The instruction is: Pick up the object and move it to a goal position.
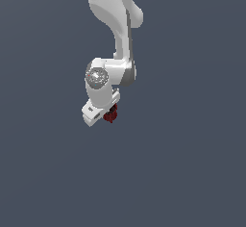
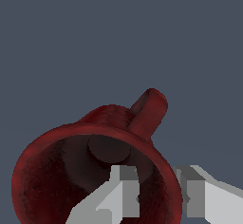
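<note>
Exterior view: the white arm [image 1: 115, 24] hangs over a plain grey-blue background, its end effector [image 1: 109, 114] closed on the dark red object [image 1: 111, 115], which shows just below the white head. Wrist view: the object [image 2: 71, 171] appears as a hollow, bell-like cup with a stubby handle; one finger [image 2: 121, 194] sits inside the rim, the other outside, pinching its wall.

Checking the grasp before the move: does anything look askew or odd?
Nothing damaged. The dark red object sits off to one side of the gripper: one finger is inside its hollow, the other outside, pinching the rim.
</note>
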